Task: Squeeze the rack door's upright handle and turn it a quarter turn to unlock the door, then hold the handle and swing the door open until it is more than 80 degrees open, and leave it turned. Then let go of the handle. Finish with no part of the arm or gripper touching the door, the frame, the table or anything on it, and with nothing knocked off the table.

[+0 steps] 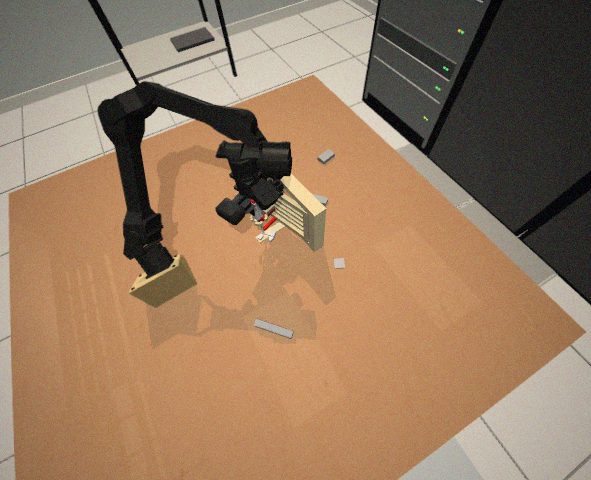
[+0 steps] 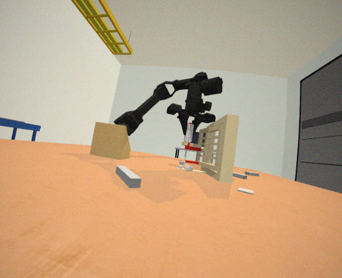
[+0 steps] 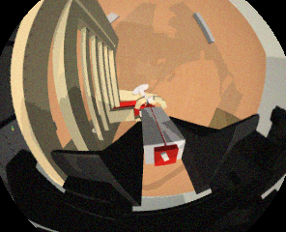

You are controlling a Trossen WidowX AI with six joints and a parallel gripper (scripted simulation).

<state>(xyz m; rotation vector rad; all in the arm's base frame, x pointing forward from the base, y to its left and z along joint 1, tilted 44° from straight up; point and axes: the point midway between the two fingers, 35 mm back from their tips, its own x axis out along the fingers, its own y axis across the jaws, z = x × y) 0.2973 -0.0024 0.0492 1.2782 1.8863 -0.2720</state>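
The upright handle (image 1: 258, 210) (image 2: 190, 131) (image 3: 157, 128) has two grey halves pressed close, with a thin red line between them and a red tip. My gripper (image 1: 258, 209) (image 2: 190, 133) (image 3: 154, 123) is shut on it, one finger on each side. Red bars (image 1: 269, 220) (image 2: 194, 148) (image 3: 128, 103) run from the handle's column to the slatted cream door (image 1: 291, 209) (image 2: 220, 142) (image 3: 71, 77). The door stands partly open, at an angle to its thick cream frame (image 1: 316, 229) (image 2: 229, 147) (image 3: 34, 58); a clear gap shows. My arm hides part of the handle and door in the top view.
A long grey block (image 1: 273, 329) (image 2: 129, 178) (image 3: 203, 27) lies in front. A flat pale piece (image 1: 339, 263) (image 2: 245, 190) lies beside the frame; grey blocks (image 1: 326, 156) (image 2: 252, 173) lie behind it. Small white parts (image 1: 271, 235) (image 2: 188, 168) (image 3: 142, 90) sit below the handle.
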